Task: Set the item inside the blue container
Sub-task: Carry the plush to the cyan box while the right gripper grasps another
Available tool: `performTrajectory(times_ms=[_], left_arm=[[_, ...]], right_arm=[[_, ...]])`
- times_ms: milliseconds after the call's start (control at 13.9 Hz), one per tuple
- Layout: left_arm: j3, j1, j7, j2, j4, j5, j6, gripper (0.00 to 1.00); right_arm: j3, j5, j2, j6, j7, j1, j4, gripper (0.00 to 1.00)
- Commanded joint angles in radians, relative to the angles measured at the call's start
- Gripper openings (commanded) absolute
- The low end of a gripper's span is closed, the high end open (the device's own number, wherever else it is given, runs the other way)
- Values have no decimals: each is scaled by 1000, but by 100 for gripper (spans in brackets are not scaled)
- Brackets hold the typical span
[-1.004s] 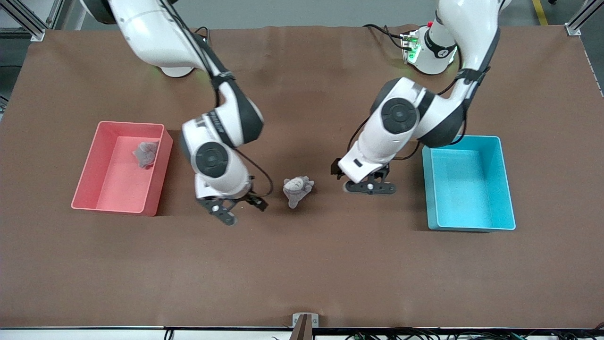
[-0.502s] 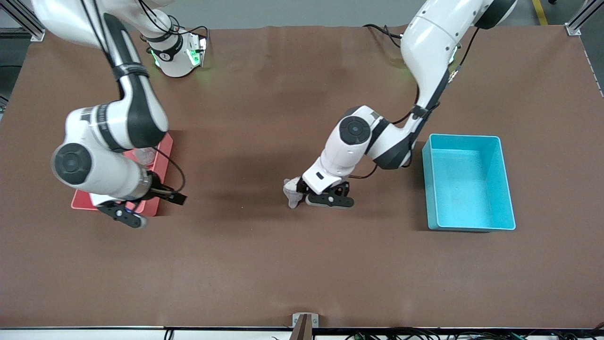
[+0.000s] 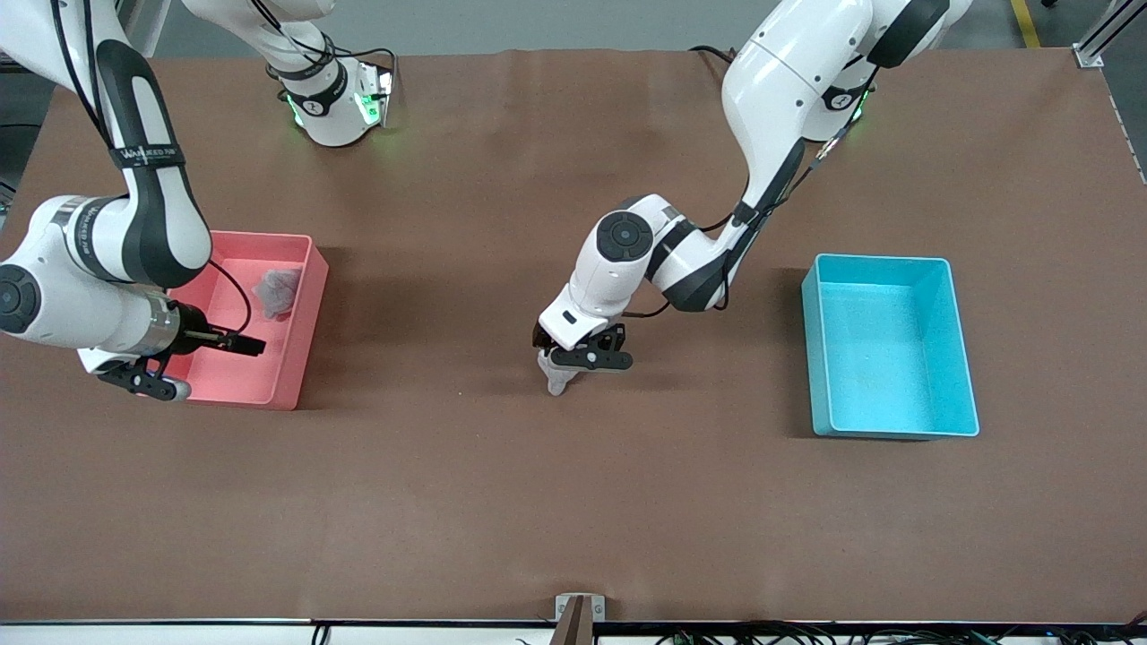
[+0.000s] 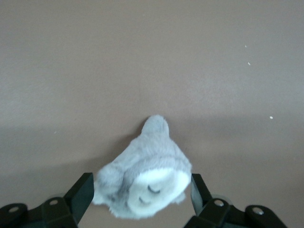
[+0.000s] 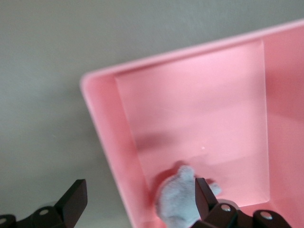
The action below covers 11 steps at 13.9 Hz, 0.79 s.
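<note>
A small grey plush toy with a white face lies on the brown table at mid-table. My left gripper is down over it. In the left wrist view the plush toy sits between the open fingers, one on each side and close to its fur. The blue container, a cyan bin, stands toward the left arm's end of the table with nothing in it. My right gripper hangs open over the pink bin's wall.
The pink bin stands toward the right arm's end of the table and holds a second grey plush. In the right wrist view that second grey plush lies by the pink bin's wall. Brown table spreads around.
My left gripper has travelled from beside the blue container to the plush toy and come down above it. My right arm has swung away from mid-table to the pink bin.
</note>
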<state>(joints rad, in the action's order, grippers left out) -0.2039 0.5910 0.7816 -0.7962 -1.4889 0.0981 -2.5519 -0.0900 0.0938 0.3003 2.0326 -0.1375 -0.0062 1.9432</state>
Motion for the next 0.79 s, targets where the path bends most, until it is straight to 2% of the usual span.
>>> performTrajectory(times_ms=[0,215,358,430,573,645,717], left_arm=[[3,3,4,-52,27,29,-71,89],[1,3,17,-60,16,23,-74,82],[1,13,21,-61,2,17,-71,69],[3,15,27,-63,-1,18,-70,57],[3,15,27,-52,-13,25,-48,17],[3,13,27,-49,-11,26,-32,6],[6,12,24,-44,-10,31,-1,0]], right_arm=[[23,14,-47,69,82,-58,133,100],[23,17,-41,119,90,-71,213,100],[24,29,-32,123,90,-74,246,100],[23,56,-30,124,90,-72,258,100],[24,75,-27,124,90,-71,276,100],[24,75,-23,123,90,-71,281,100],[24,75,-21,118,90,-72,283,100]])
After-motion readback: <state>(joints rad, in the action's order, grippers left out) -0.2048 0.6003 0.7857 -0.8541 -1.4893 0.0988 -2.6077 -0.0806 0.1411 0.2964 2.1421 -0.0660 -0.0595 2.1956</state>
